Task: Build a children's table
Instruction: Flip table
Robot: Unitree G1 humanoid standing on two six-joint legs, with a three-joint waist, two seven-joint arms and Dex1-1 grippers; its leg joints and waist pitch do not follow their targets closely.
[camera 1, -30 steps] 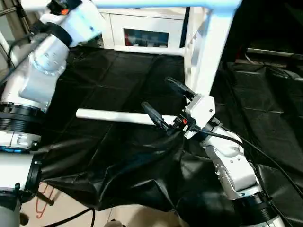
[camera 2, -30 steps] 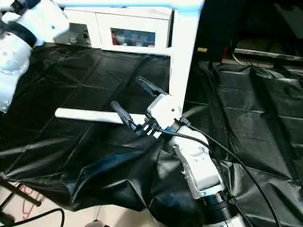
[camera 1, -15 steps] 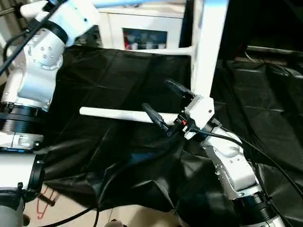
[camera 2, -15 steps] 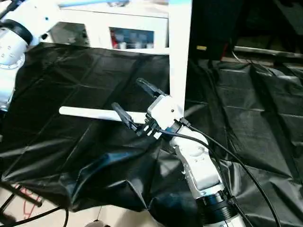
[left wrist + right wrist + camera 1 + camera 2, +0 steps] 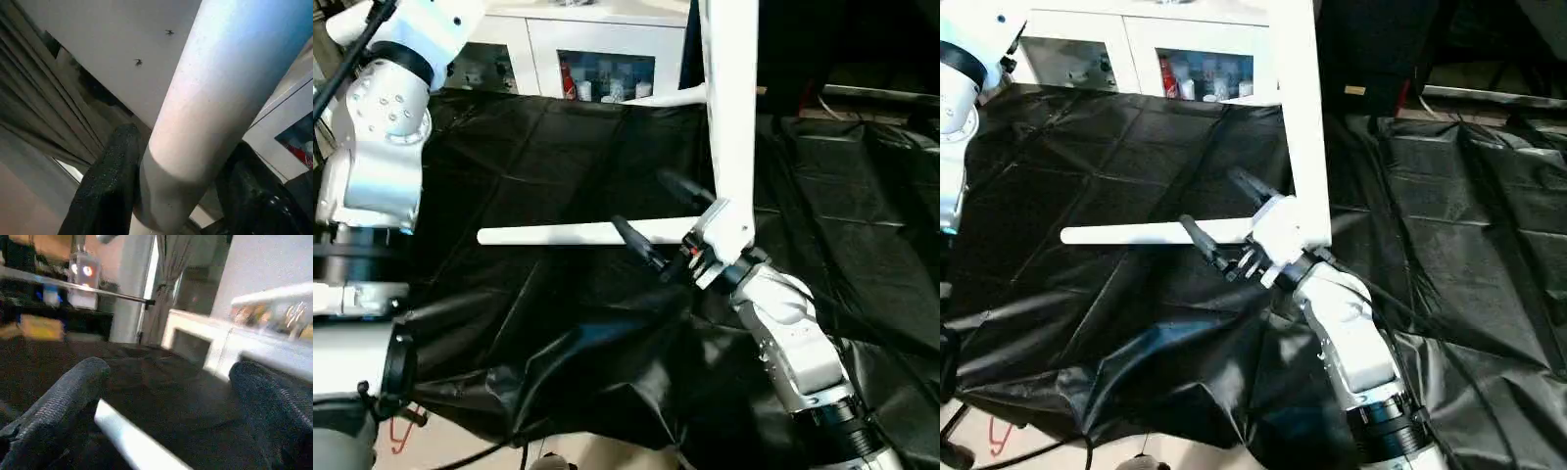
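Observation:
In the left wrist view my left gripper is shut on a thick white round table leg, one black finger on each side. My left arm reaches up out of the picture's top. The white tabletop stands on edge, nearly upright in mid-picture, and its lower end is just by my right wrist. A white leg joined to the tabletop runs out over the black cloth. My right gripper is open over that leg near its right end. Nothing lies between the fingers. The tabletop is seen edge-on.
A white cabinet with glass doors stands behind the cloth, with a white bar at its foot. The cloth is wrinkled and bunches up near its front edge, with bare floor beyond at the lower left.
More of the cabinet shows in the picture. My left gripper has turned, and the tabletop has swung from slanted to nearly upright. My right gripper stays open over the lower leg.

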